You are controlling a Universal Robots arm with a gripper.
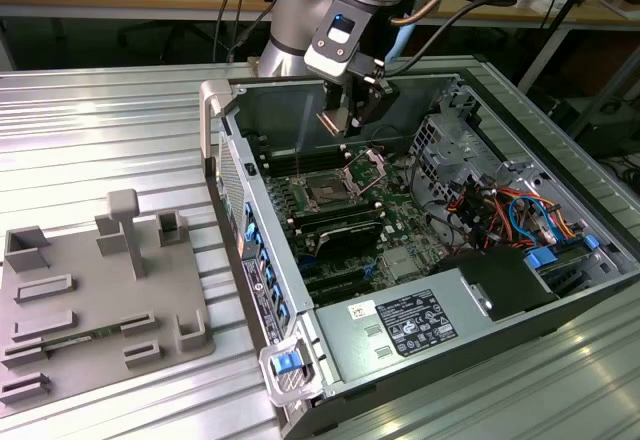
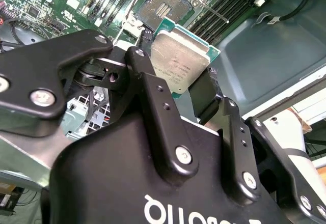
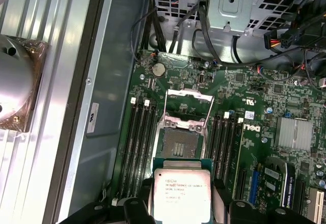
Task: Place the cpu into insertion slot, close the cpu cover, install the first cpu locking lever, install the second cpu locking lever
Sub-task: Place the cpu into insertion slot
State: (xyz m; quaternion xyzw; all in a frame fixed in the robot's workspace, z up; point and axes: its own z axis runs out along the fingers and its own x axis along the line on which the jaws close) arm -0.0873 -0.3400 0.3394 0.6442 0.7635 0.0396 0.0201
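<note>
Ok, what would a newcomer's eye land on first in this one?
The gripper hangs inside the open computer case, shut on the cpu by its edges. On the green board beneath, the insertion slot lies bare with the cpu cover swung open. On the exterior view's left, a grey fixture tray sits on the ribbed metal table.

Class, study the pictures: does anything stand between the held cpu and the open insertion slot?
Nothing visible does. The gripper holds the cpu above the board. The insertion slot lies bare, and its cpu cover stands swung back on the side away from the chip.
</note>
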